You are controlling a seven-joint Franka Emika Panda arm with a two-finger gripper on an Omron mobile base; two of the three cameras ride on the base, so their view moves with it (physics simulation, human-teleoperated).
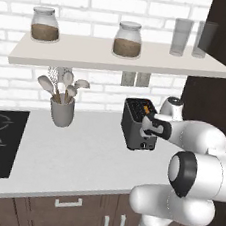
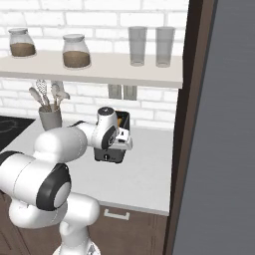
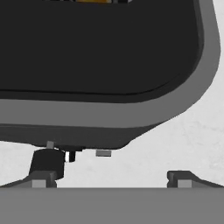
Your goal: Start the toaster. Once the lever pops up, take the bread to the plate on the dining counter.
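**Op:** While I've got the hand hanging over the front end of the toaster (image 1: 138, 123), let me call what I see. It sits on the white worktop (image 1: 79, 156), toward the right end, below the shelf (image 1: 117, 57). An orange-tan sliver of the bread (image 1: 145, 109) shows in the top slot.

**Spotter:** Fingers?

**Op:** Spread wide. In the hand view the two tips sit far apart along the bottom, nothing between them; the gripper (image 3: 111, 178) is aimed down the toaster's end face. One fingertip (image 3: 40, 181) is just below a small dark stub that sticks out low on the body (image 3: 48, 159). I judge that's the lever.

**Spotter:** How do you play it?

**Op:** I'd say get a finger squarely on top of that stub, then press straight down along the end face. Any sideways drift and I'd expect the finger to slide off, or the toaster to skid on the worktop.

**Spotter:** Any branding, text?

**Op:** None readable. Toaster's plain, and the jars (image 1: 128, 39) and glasses (image 2: 137, 46) on the shelf carry no labels. Utensil holder (image 1: 62, 111) is blank too.
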